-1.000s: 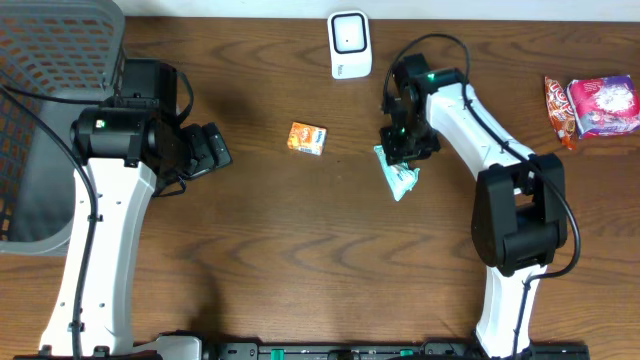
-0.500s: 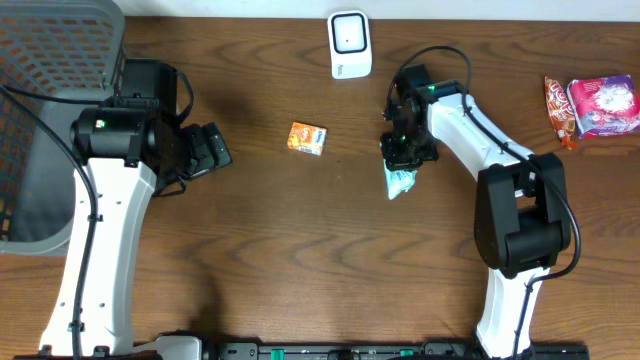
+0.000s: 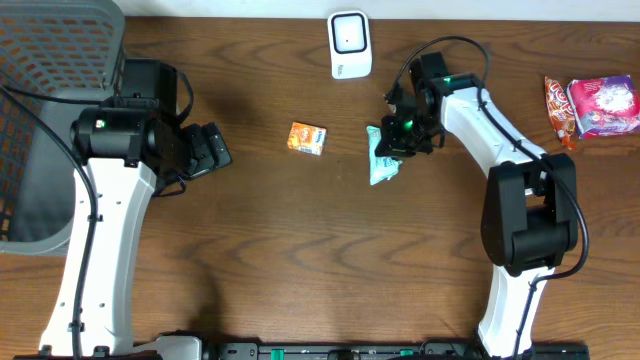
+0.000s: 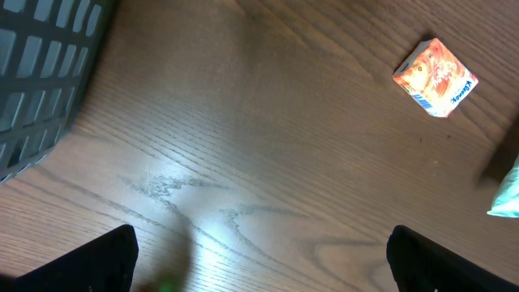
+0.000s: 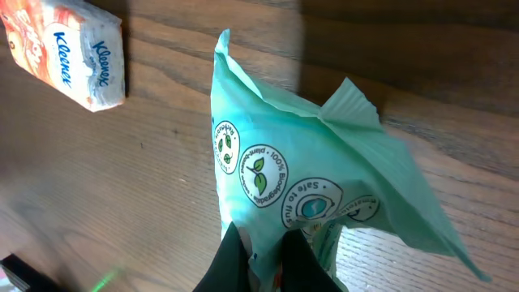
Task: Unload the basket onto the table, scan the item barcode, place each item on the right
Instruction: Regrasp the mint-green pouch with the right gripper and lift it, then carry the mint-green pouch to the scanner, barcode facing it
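Jaws on my right gripper (image 5: 261,253) pinch the one green packet (image 5: 312,182), which sits near the one orange tissue pack (image 5: 69,53) and the single white scanner (image 3: 349,44). Both my wrist views read "Kleenex" on that pack; only overhead shows two snack packets (image 3: 590,106) far right. My left gripper (image 4: 259,264) has its jaws spread wide.

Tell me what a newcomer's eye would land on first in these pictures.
First comes the mint-green packet pinched in the right gripper near the middle of the scene, a little nearer than the white scanner at the far edge. Next come the small orange Kleenex pack, lying alone beside it toward the left arm, and the grey basket filling the far left corner, close to the open left gripper.
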Available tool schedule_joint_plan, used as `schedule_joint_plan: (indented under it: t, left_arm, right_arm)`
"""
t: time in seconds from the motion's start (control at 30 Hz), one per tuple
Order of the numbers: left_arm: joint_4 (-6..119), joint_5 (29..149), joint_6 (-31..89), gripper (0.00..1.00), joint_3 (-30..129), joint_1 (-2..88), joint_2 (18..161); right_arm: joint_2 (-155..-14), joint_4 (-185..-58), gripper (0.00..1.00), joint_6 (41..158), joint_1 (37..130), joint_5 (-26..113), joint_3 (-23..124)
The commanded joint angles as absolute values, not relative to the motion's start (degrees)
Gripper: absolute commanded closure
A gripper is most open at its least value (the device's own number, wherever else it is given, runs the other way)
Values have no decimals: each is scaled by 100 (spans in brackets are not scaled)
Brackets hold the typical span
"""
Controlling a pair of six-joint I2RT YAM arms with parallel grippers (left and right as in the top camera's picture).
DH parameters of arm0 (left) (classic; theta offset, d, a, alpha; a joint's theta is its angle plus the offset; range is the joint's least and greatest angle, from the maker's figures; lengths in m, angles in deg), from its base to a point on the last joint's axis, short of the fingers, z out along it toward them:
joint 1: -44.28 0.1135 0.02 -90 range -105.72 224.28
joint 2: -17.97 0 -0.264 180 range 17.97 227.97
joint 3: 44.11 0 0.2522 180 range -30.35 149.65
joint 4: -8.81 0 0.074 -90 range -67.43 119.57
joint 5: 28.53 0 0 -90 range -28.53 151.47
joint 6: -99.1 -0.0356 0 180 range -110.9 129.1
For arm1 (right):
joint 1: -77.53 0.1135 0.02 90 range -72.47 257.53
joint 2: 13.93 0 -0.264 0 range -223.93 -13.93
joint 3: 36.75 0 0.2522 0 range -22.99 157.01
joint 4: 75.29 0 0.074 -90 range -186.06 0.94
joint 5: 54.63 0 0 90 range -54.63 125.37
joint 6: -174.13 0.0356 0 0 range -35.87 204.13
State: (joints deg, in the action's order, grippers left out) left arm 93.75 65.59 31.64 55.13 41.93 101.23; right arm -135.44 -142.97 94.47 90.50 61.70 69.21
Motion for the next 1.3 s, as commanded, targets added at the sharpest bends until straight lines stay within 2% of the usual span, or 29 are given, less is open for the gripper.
schedule_joint_plan:
  t: [0.0,0.2,0.33,0.43,0.5,0.77,1.03,1.27]
  left_arm:
    - [9392,6504,3214,2,5497,4207,10160]
    - [9392,6504,3214,2,5497,4209,10160]
    - [9392,6504,3214,2,5497,4207,10160]
    - [9392,6504,3214,2,5497,4207,10160]
    - [9392,6504,3214,2,5497,4207,10160]
    - [9392,6504,3214,2,5497,4207,10160]
    - [9392,6504,3214,2,5497,4207,10160]
    - [9392,6504,3214,2,5497,4207,10160]
  right_arm:
    - [-13522,-14371,99,9541,9087,6082,7008]
    - [-13524,-14373,92,9598,9186,5120,6742]
    - [-13524,-14061,89,9738,9184,4978,6337]
    - [-13524,-13980,55,9738,9184,4981,6200]
    - [-13522,-13980,51,9736,9181,4981,6211]
    - [-13509,-14707,59,9736,9144,4981,6995]
    - [-13509,-15250,54,9736,9144,4983,7658]
    - [-13511,-15348,64,9736,9179,4981,7653]
